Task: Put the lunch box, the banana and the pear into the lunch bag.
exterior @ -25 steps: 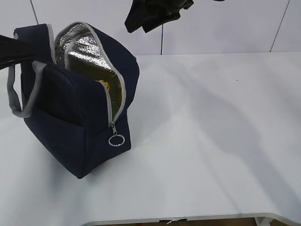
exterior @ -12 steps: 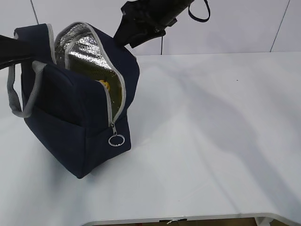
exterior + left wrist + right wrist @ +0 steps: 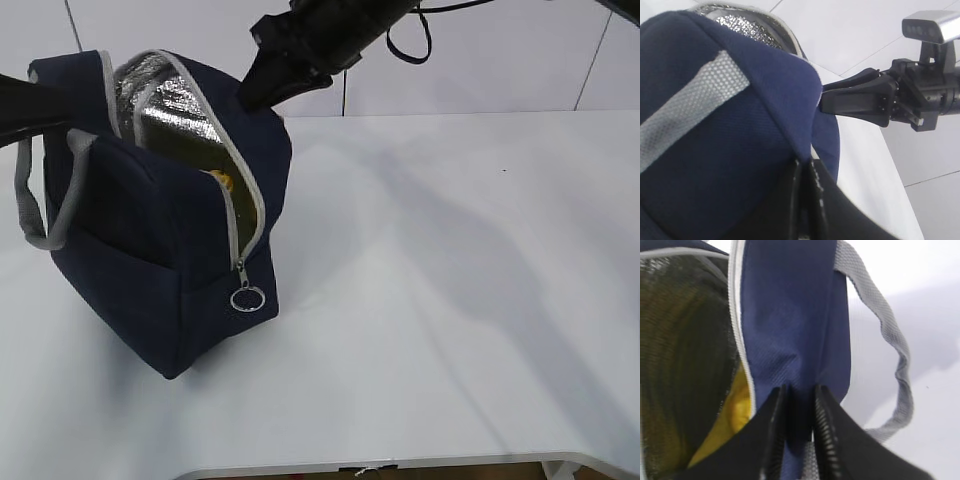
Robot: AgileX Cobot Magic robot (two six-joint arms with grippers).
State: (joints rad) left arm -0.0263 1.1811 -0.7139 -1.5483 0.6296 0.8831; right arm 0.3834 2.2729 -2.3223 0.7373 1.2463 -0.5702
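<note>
Your large navy fabric lunch bag with silver foil lining stands on the left part of the white table, and both sets of fingers meet it at its top. In the right wrist view the right gripper has a fold of the bag's navy side wall running straight down between its two ribbed black fingers, so it is pinching that fabric; to the left of those fingers lies the open foil-lined mouth with a patch of bright yellow low inside, too partly hidden to say whether it is banana or pear, and to their right a grey webbing handle loops out over bare table. In the left wrist view the left gripper has its fingers pressed together on a peak of navy fabric at the bag's upper edge, with a grey strap crossing the panel to their left. Beyond that edge you see the right arm's black fingers touching the far rim. The grey zipper is parted, its ring pull hanging at the near corner. Everything right of the bag is open tabletop up to the white wall.
</note>
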